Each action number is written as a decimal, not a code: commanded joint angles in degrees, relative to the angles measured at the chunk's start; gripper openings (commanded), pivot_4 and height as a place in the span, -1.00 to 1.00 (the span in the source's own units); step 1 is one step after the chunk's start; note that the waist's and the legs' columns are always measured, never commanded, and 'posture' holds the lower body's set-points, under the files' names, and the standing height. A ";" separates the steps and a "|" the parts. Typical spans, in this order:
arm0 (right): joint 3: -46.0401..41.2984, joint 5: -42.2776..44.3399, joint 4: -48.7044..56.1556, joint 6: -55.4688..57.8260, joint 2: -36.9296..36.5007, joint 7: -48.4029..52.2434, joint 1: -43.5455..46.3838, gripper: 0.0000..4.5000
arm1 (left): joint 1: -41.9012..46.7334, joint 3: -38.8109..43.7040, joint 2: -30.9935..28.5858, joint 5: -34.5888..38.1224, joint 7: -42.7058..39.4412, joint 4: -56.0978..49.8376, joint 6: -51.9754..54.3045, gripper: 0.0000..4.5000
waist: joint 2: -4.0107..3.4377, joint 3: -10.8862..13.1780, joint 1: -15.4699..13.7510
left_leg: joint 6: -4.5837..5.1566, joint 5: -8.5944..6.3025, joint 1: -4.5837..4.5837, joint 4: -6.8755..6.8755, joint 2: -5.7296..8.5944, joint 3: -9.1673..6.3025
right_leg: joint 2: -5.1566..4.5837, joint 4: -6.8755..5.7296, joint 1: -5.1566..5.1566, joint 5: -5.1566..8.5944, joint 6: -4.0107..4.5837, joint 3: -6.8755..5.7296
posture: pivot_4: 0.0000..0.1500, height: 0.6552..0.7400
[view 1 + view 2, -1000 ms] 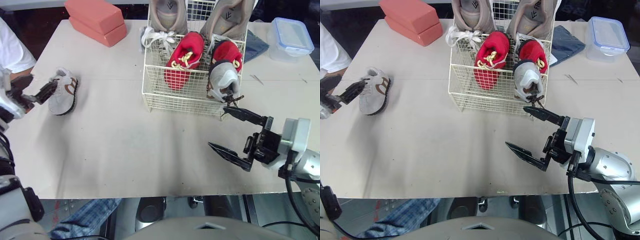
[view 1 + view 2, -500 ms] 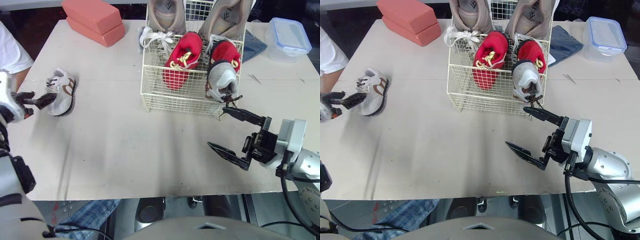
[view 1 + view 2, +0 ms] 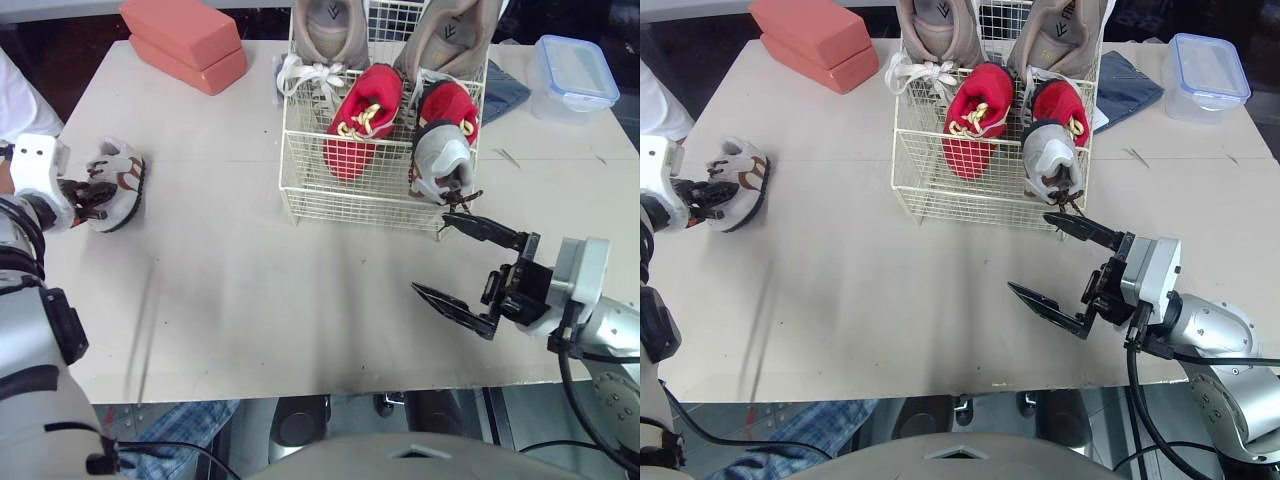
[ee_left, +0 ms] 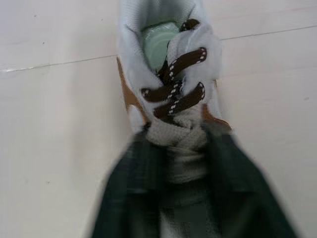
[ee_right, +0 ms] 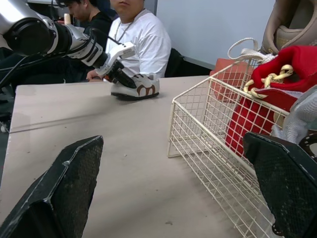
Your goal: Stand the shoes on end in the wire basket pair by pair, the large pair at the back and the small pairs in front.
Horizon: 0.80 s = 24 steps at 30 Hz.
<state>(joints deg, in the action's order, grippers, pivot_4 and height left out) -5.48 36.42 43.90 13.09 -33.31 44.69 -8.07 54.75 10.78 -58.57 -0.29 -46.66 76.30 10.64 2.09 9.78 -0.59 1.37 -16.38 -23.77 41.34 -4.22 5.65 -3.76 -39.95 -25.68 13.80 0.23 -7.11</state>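
Right gripper (image 3: 430, 252) — jaws wide apart

Robot test lab or demo room, not a home. Bare beige tabletop (image 3: 250, 290) carries unrelated staged props: two salmon-pink rectangular blocks (image 3: 185, 40), clear plastic lidded box with blue rim (image 3: 572, 77), folded blue denim cloth (image 3: 510, 90), white wire basket (image 3: 300, 190). Blank pale grey-blue wall (image 5: 213, 25) behind. Person in white T-shirt (image 5: 141, 42) and person in dark top (image 5: 96, 20) seated at table edge, close by.

The wire basket (image 3: 350, 200) (shoes (image 3: 362, 120) inside) stands at the table's (image 3: 250, 300) back edge. A lone shoe (image 3: 120, 180) lies by the left edge, blocks (image 3: 185, 40) at the back-left corner.
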 commanded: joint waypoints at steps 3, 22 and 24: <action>-1.17 0.11 0.12 -1.24 -0.90 1.10 0.03 1.00 | -0.52 2.67 -0.72 1.21 1.69 0.33 -1.88 -0.91 | 0.00 0.00 0.09 | -0.01 0.01 0.02 0.00 0.00 0.02 | 0.00 -0.02 0.00 0.00 0.00 0.02 | 1.00 -0.27; -5.22 2.30 -3.62 -0.70 -2.91 3.31 2.77 1.00 | -23.08 21.42 19.61 31.23 6.72 -67.41 -10.46 -0.91 | 0.11 -0.03 -0.22 | -0.04 0.04 -0.07 0.16 -0.01 -0.17 | -0.36 -0.04 0.13 -0.16 0.21 0.15 | 1.00 -0.27; -5.43 2.89 -3.96 -0.16 -2.87 3.02 3.54 1.00 | -26.00 19.46 23.81 33.83 9.60 -77.83 -8.49 -0.91 | 0.11 -0.02 -0.21 | -0.05 0.04 -0.06 0.18 -0.01 -0.18 | -0.35 -0.05 0.14 -0.16 0.21 0.16 | 1.00 -0.27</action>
<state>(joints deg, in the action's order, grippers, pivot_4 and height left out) -9.49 37.93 39.26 13.19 -35.74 47.81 -5.45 28.28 30.56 -35.20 30.04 -40.13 8.99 1.08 2.20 9.76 -0.79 1.33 -16.34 -23.82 41.52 -4.24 5.47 -4.08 -40.00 -25.53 13.64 0.44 -6.95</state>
